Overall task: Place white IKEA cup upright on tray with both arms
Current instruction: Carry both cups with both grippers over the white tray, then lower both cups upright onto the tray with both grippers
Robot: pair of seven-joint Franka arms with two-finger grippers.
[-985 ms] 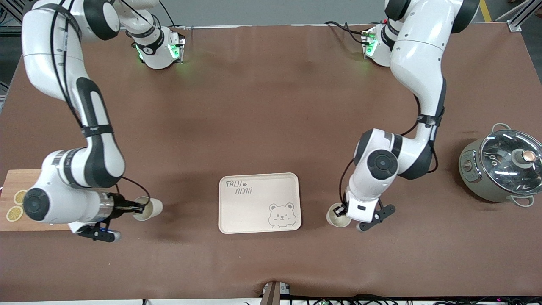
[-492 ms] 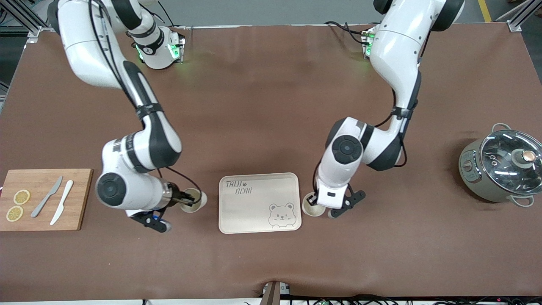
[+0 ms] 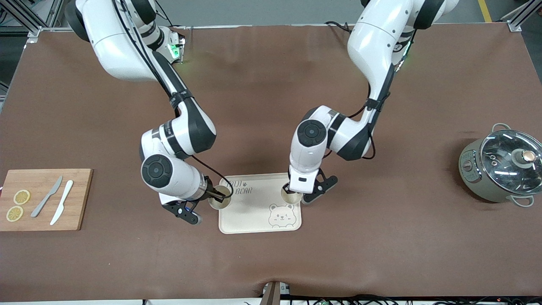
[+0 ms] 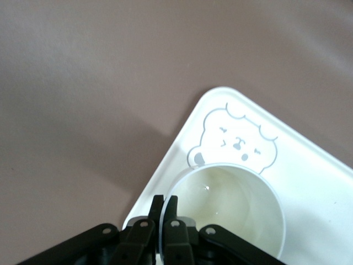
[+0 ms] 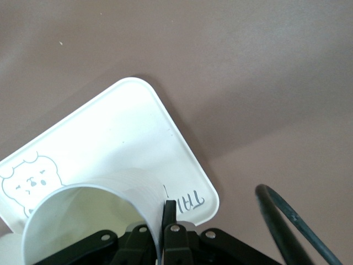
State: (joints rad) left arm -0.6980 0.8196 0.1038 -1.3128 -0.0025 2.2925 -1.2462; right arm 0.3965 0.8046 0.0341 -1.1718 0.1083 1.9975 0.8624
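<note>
Cups apparently over opposite tray edges.

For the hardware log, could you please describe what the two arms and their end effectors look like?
Both arms are glossy white, rounded segments with black joint sections. The right arm and left arm each carry a thin black cable, strapped on by a black band. The right end effector and left end effector are black, with slim black fingers fixed by small silver screws. Green lights glow at the bases.
</note>
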